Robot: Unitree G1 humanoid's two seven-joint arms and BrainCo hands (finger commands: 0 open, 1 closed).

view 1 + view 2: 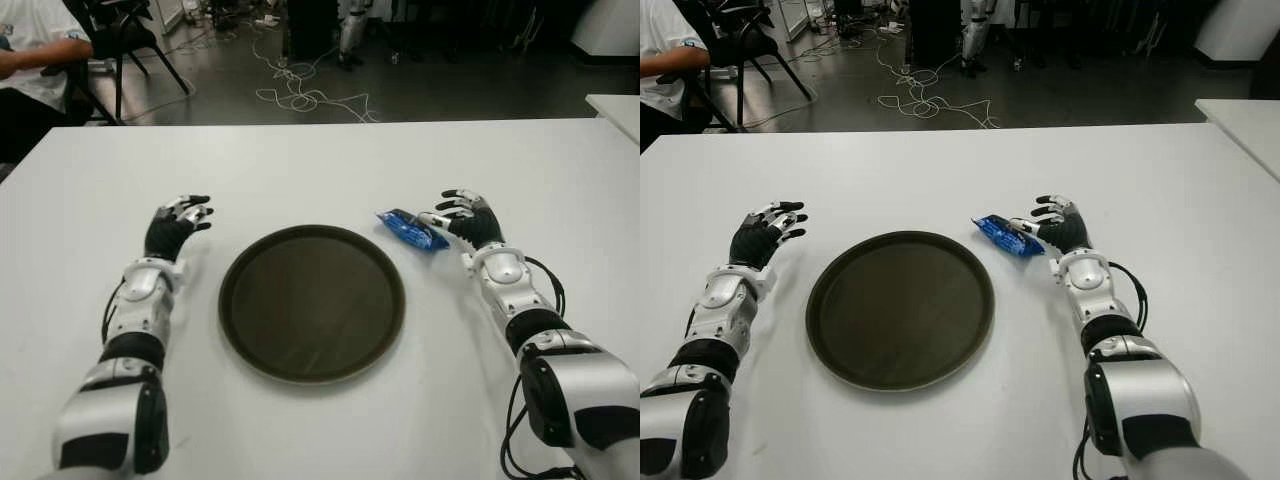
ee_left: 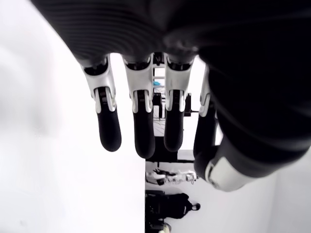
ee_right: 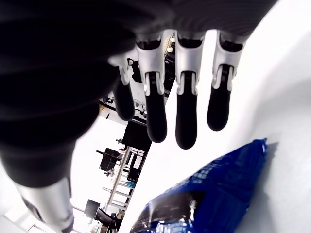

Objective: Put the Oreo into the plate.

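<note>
A blue Oreo packet (image 1: 411, 229) lies on the white table just past the right rim of the round dark plate (image 1: 312, 301). My right hand (image 1: 462, 217) is beside the packet on its right, fingers spread and reaching toward it, holding nothing. In the right wrist view the Oreo packet (image 3: 209, 196) lies just under the extended fingertips (image 3: 186, 127), with a gap between them. My left hand (image 1: 178, 222) shows to the left of the plate with fingers relaxed and nothing in them.
The white table (image 1: 320, 165) stretches back to its far edge. A person's arm (image 1: 40, 55) and a chair (image 1: 120, 40) are beyond the far left corner. Cables (image 1: 300, 95) lie on the floor behind. Another table's corner (image 1: 615, 105) shows at right.
</note>
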